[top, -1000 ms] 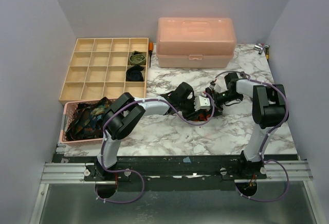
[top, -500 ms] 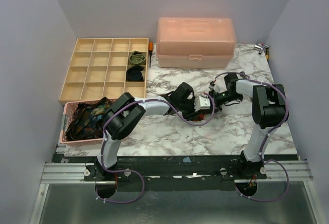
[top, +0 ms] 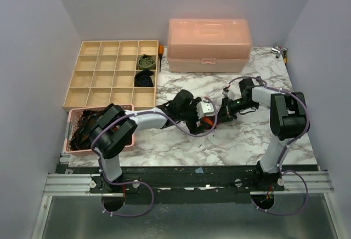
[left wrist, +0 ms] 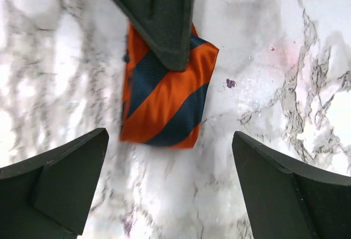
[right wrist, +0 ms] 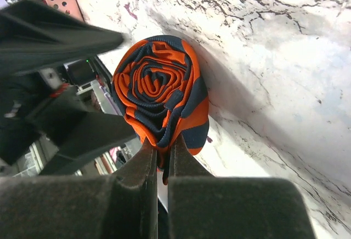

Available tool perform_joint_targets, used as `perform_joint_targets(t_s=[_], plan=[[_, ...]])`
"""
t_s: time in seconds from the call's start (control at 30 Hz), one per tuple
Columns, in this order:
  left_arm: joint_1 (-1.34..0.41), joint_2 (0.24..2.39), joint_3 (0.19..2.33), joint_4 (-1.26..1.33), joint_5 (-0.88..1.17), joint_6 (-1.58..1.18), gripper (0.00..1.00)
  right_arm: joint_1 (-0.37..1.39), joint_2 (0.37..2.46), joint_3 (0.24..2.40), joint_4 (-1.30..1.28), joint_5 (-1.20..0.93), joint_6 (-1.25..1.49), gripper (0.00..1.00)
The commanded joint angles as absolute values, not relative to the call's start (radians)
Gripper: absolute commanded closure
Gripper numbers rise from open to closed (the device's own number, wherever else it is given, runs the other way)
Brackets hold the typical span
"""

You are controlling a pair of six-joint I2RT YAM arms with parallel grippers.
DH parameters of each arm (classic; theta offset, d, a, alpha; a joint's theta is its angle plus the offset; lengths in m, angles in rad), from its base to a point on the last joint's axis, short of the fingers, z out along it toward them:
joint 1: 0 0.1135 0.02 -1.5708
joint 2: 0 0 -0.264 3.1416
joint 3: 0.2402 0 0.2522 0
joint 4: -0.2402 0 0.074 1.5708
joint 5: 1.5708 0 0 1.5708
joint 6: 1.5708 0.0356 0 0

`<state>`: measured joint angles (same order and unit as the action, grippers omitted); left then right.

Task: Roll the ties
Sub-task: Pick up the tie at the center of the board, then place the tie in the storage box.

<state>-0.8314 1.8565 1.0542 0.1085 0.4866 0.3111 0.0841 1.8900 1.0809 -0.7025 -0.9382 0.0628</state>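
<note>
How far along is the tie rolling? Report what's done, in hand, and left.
Done: two rolled ties, an olive one and a dark one, sit in the wooden organizer. In hand: the orange-and-navy tie is coiled into a roll on the marble, pinched by the right gripper; the left gripper is open, not gripping. Left: stowing this roll, plus the loose ties in the pink basket.

Bright even light, soft shadows, wrist foregrounds seemingly blurred

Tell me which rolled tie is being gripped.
The orange-and-navy striped roll, pinched by the right gripper. The olive roll and the dark roll sit free in compartments of the tray.
</note>
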Motion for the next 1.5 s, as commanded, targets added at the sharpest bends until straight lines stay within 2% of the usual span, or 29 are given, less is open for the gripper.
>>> perform_joint_targets(t_s=[0.0,0.1,0.2,0.33,0.47,0.67,0.93,1.0,1.1,1.27,1.47], plan=[[-0.799,1.653,0.914,0.339,0.405,0.251,0.02,0.081,1.857,1.024,-0.602,-0.836,0.028,1.0],[-0.77,1.554,0.835,0.407,0.335,0.267,0.02,0.081,1.831,1.012,-0.574,-0.834,0.028,0.99],[-0.702,1.496,0.891,0.228,0.404,0.263,0.02,0.085,1.822,1.034,-0.589,-0.844,-0.019,0.99],[-0.561,1.461,0.96,0.034,0.721,0.258,0.02,0.09,1.774,1.061,-0.589,-0.868,-0.04,0.99],[-0.555,1.384,0.937,0.011,0.669,0.362,0.02,0.099,1.694,1.086,-0.558,-0.865,-0.03,0.99],[-0.555,1.192,0.797,0.168,0.597,0.59,0.02,0.154,1.597,1.182,-0.53,-0.806,-0.062,0.99],[-0.555,1.04,0.719,0.344,0.47,0.65,0.02,0.272,1.431,1.242,-0.453,-0.68,-0.177,0.99],[-0.555,1.03,0.734,0.32,0.446,0.682,0.02,0.295,1.396,1.246,-0.412,-0.655,-0.19,1.0],[-0.538,1.047,0.823,0.227,0.378,0.592,0.02,0.327,1.356,1.24,-0.344,-0.609,-0.204,1.0],[-0.437,1.077,0.989,0.034,0.453,0.358,0.02,0.37,1.327,1.222,-0.261,-0.565,-0.215,0.99],[-0.339,1.139,1.122,-0.115,0.406,0.122,0.02,0.415,1.346,1.2,-0.126,-0.521,-0.194,0.99]])
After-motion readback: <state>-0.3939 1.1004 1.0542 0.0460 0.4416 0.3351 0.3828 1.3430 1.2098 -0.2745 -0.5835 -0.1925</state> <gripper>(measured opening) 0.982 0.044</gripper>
